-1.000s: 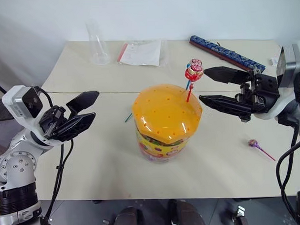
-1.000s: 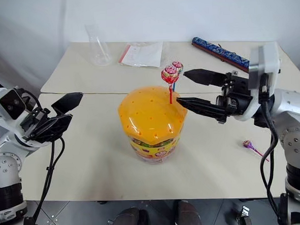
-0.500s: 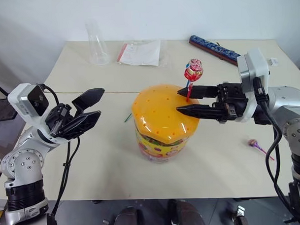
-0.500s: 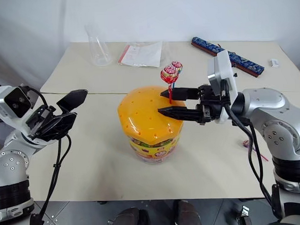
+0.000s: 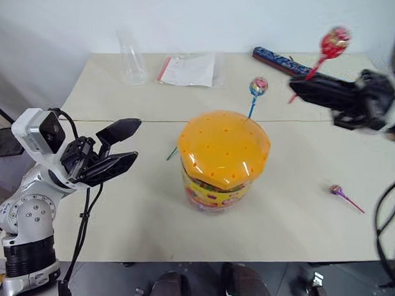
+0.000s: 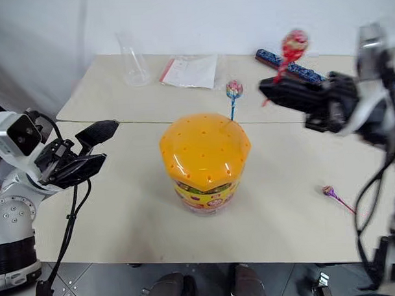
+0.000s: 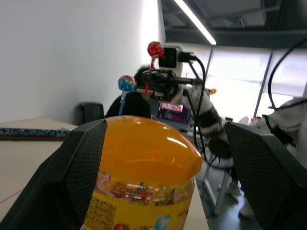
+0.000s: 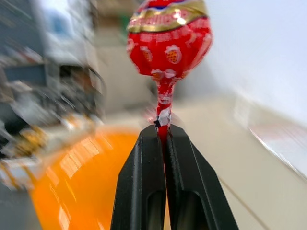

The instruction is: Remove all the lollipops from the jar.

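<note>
The jar [image 5: 222, 161] stands mid-table, a clear tub under an orange holed lid. One pink-blue lollipop [image 5: 258, 87] on a blue stick rises from the lid's far right side. My right gripper [image 5: 294, 87] is shut on the stick of a red lollipop [image 5: 334, 42], held in the air to the right of the jar and clear of the lid; the right wrist view shows the red lollipop [image 8: 168, 38] just above the closed fingertips. A purple lollipop [image 5: 336, 191] lies on the table at the right. My left gripper [image 5: 136, 141] hovers open left of the jar, empty.
A tall clear glass flask [image 5: 131, 59], a flat plastic sleeve with paper [image 5: 188, 69] and a long blue patterned box [image 5: 279, 59] lie along the table's far side. A thin green stick [image 5: 170, 153] pokes out from behind the jar on the left.
My right gripper closed on the red lollipop's stick, pulled it up out of the lid and swung right. The pink-blue lollipop stays in the lid. The left gripper holds still.
</note>
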